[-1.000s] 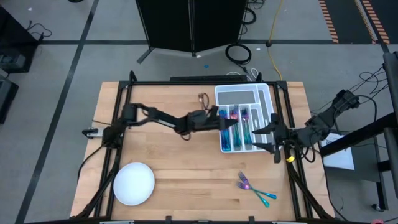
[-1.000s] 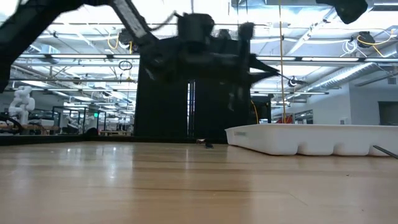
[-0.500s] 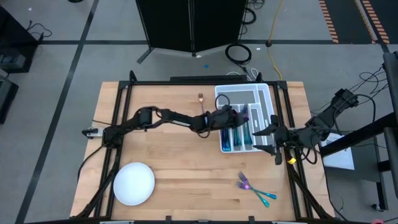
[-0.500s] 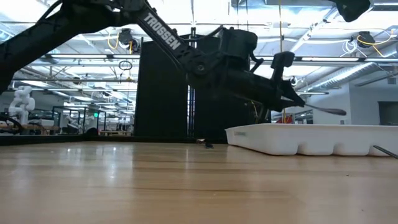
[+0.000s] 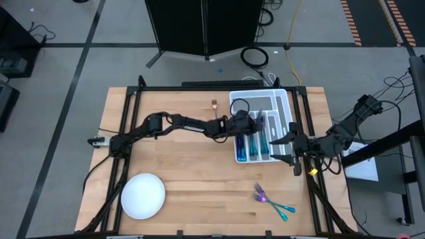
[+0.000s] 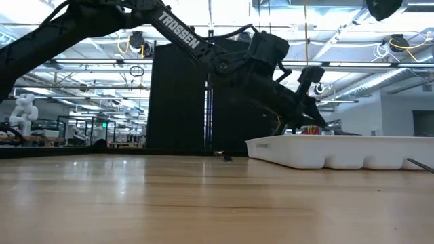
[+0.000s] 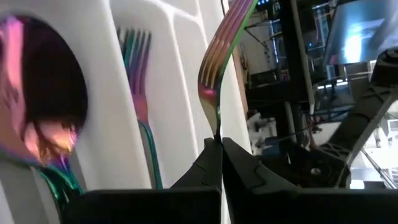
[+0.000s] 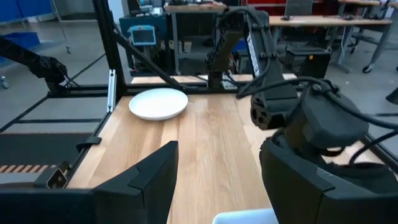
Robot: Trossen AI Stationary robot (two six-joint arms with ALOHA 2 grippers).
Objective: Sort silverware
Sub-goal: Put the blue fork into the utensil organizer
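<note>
One fork (image 7: 219,56), clamped in the left tool (image 7: 219,163), had advanced over the tray (image 5: 284,101); right tool (image 5: 287,147) waited open.

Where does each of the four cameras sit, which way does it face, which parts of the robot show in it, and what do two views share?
High view: overhead, looking straight down; both arms, white divided tray, round white plate.
Low view: table height, looking level across the wood; left arm over the tray.
Left wrist view: on the left arm, looking past the left gripper, shut on a fork, above the tray compartments.
Right wrist view: on the right arm, looking past the open right gripper across the table.
Shared: right wrist and high views both show the plate.
</note>
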